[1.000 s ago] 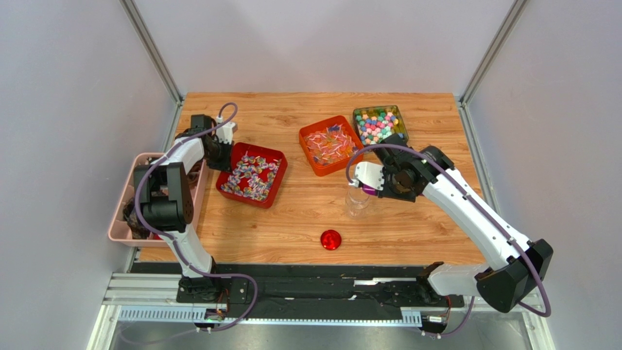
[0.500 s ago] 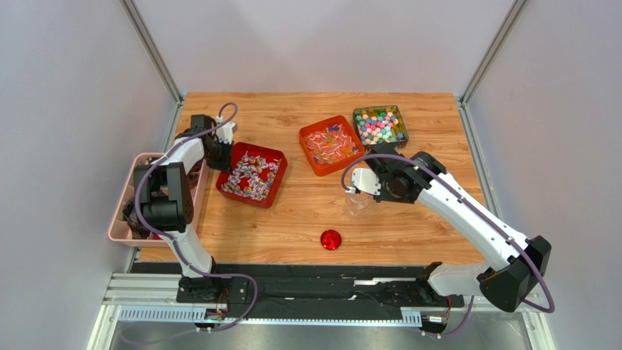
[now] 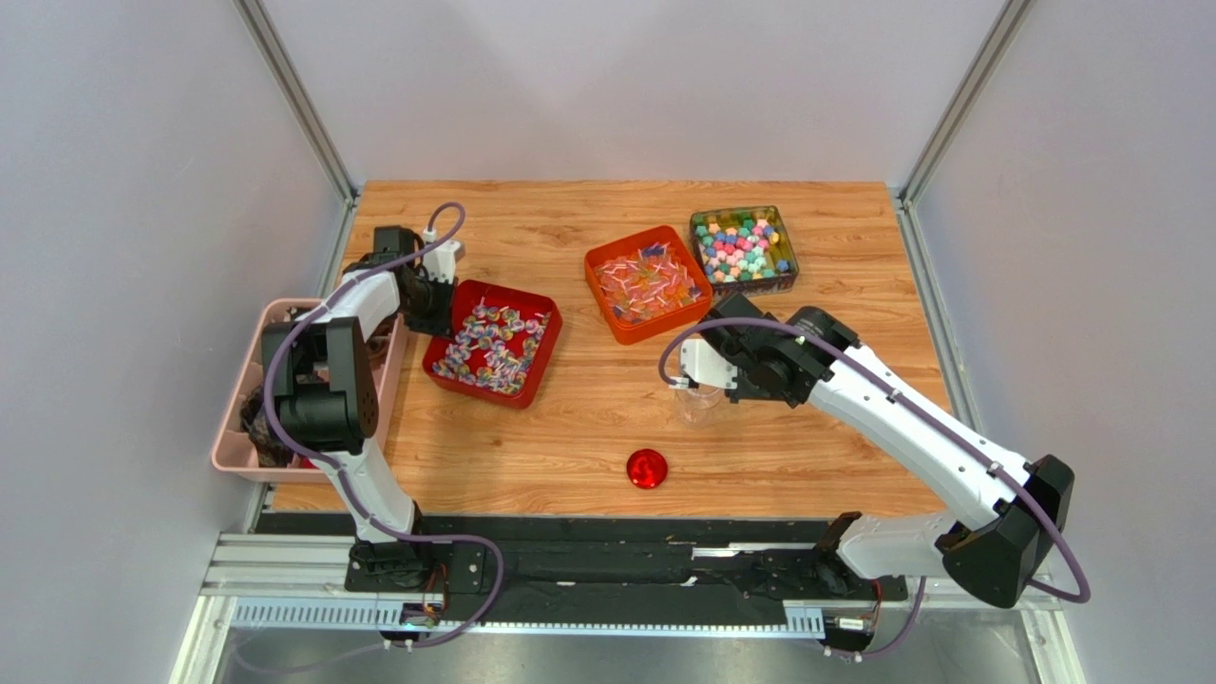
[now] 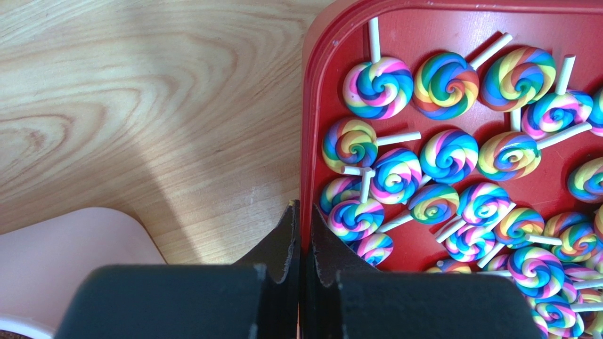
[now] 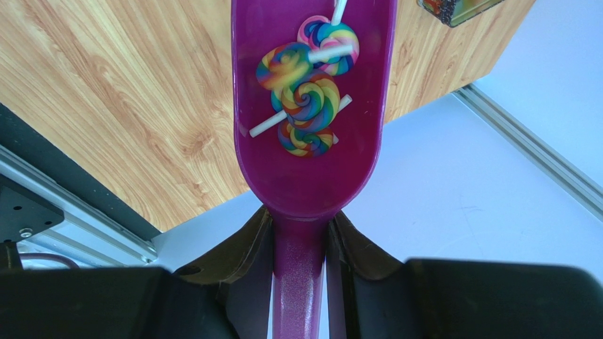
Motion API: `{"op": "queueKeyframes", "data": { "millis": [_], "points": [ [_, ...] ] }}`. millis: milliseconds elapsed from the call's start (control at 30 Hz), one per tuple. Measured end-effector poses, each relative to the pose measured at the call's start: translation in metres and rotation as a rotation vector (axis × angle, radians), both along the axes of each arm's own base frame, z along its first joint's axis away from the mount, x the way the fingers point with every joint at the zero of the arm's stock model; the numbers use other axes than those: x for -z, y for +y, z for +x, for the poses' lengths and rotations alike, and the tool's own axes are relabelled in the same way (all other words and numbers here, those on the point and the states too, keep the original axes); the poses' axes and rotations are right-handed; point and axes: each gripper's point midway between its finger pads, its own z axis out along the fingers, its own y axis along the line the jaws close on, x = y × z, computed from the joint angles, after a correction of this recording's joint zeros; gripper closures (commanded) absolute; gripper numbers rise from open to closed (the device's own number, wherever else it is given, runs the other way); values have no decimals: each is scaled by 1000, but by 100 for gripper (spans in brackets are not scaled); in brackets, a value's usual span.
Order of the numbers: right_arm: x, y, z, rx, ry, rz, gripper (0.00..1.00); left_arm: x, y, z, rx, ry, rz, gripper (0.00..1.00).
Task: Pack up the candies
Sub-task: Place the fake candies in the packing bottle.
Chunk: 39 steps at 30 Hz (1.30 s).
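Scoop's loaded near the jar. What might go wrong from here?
The lollipops lie crosswise in the scoop; tipped, their sticks may snag on the jar mouth or spill onto the table. The right gripper hangs close by the jar, which nothing steadies, as the left gripper is shut on the red tray rim: a nudge might topple it.

The setting is a laboratory robot test cell. Plain grey panels (image 3: 143,214) enclose the work area on three sides and are held by bare aluminium profile posts (image 3: 297,97). Two robot arms, the left arm (image 3: 331,374) and the right arm (image 3: 928,435), are bolted to a metal rail (image 3: 628,563) at the near edge of a wooden table (image 3: 600,413). Stock is laid out in open containers, such as the candies (image 3: 490,342) sorted into a red tray (image 3: 543,356).
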Motion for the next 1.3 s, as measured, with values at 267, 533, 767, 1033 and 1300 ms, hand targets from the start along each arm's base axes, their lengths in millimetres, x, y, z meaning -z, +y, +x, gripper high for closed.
{"op": "queueKeyframes", "data": {
  "millis": [267,533,767,1033,1300],
  "points": [
    [-2,-2,0,-15,-26,-49,100,0,0,1,0,-6,0,100],
    [-4,1,0,-36,-48,-74,100,0,0,1,0,-6,0,100],
    [-7,3,1,-49,-68,-91,100,0,0,2,0,-7,1,100],
    [-10,4,2,-60,-87,-114,100,0,0,2,0,-7,1,100],
    [-8,6,2,-77,-93,-147,100,0,0,2,0,-7,1,100]
  ]
}}
